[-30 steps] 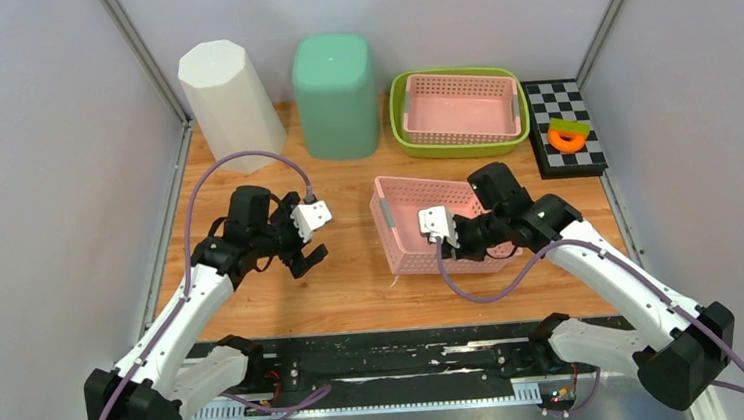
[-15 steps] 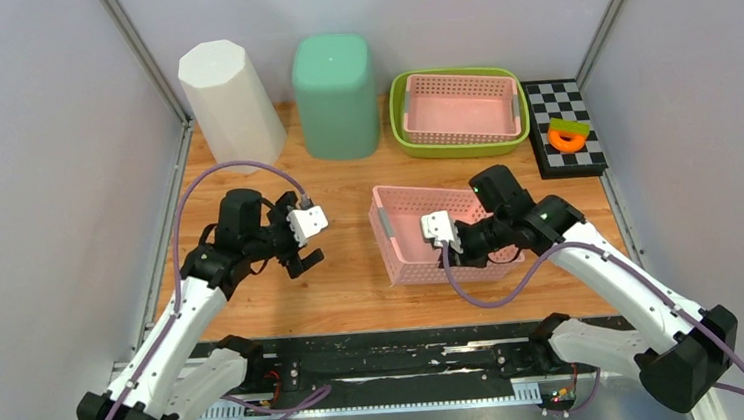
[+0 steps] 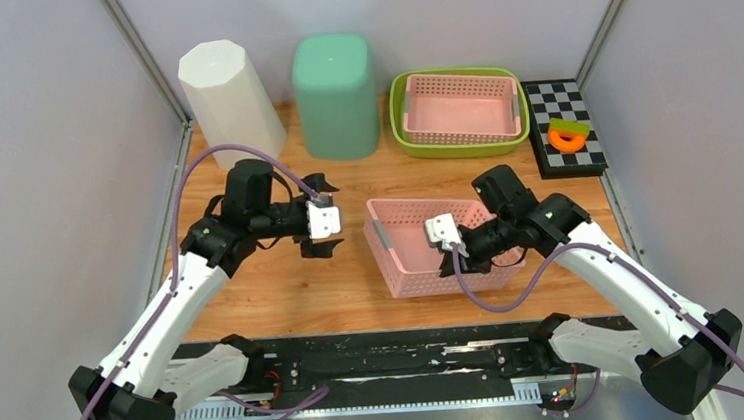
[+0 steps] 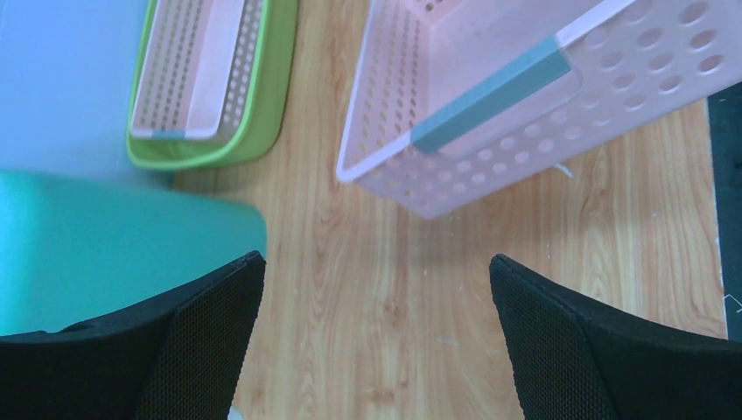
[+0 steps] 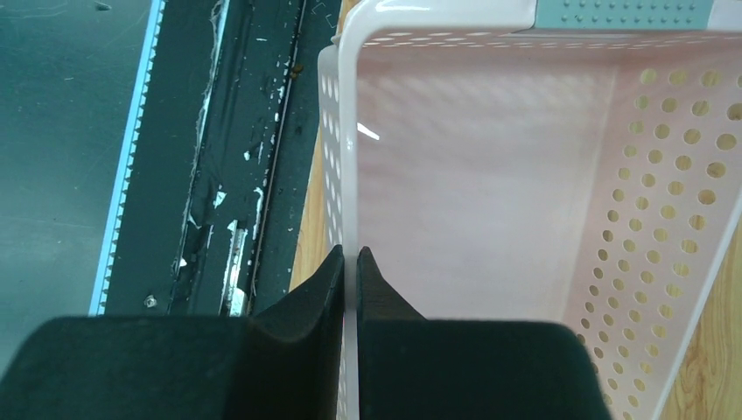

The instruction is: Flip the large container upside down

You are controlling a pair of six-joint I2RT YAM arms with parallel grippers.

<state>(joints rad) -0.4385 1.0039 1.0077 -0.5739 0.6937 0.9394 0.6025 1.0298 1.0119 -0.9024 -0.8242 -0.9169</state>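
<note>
The large container is a pink perforated basket with grey handle strips, open side up at the table's middle. It appears slightly tilted off the wood. My right gripper is shut on the basket's near long rim, one finger inside and one outside the wall. The basket's inside fills about the right half of the right wrist view. My left gripper is open and empty just left of the basket and points at it. In the left wrist view its fingers frame bare wood, with the basket's end wall ahead.
An upturned white octagonal bin and an upturned green bin stand at the back left. A green tray holding a smaller pink basket is at the back right. A checkerboard with an orange ring lies at the far right.
My left gripper has swung right and turned toward the basket's left end. My right gripper has pulled the basket a little toward the near edge and tipped it slightly.
</note>
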